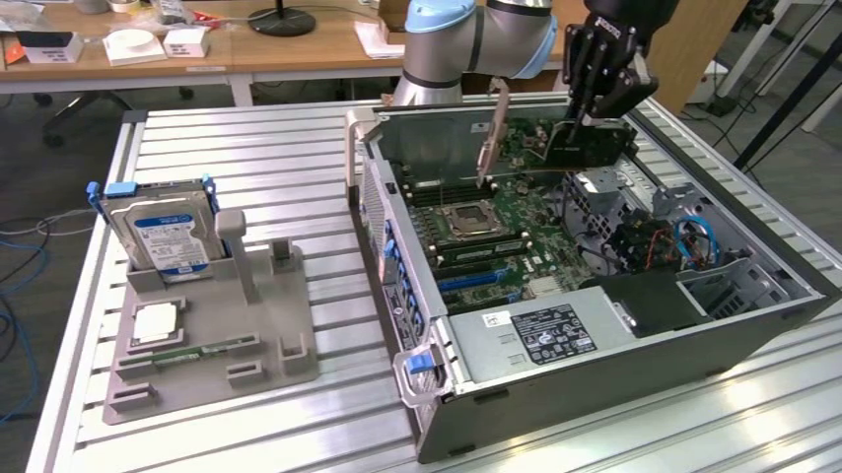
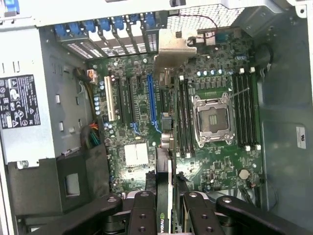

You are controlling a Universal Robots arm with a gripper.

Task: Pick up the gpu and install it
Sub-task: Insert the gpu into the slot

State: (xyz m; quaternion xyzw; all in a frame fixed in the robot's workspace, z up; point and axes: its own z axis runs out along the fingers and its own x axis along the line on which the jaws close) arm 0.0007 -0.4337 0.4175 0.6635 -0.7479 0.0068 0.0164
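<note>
1. The claw (image 1: 593, 110) pinches the gpu (image 1: 586, 146) by its upper edge, one finger on each face.
2. The gpu hangs edge-down above the open computer case (image 1: 605, 365), near the case's far end in the exterior view and raised off the motherboard (image 1: 487, 236).
3. In the wrist view the claw (image 2: 168, 205) grips the gpu (image 2: 163, 218) edge-on. The card's metal bracket (image 2: 173, 46) points toward the case's rear wall.
4. The card runs between the blue expansion slot (image 2: 151, 103) and the processor socket (image 2: 213, 117).
5. At the exterior view's left, a hard drive (image 1: 165, 232) stands upright in a grey holder (image 1: 250, 325) on the slatted tabletop (image 1: 263, 138).
</note>
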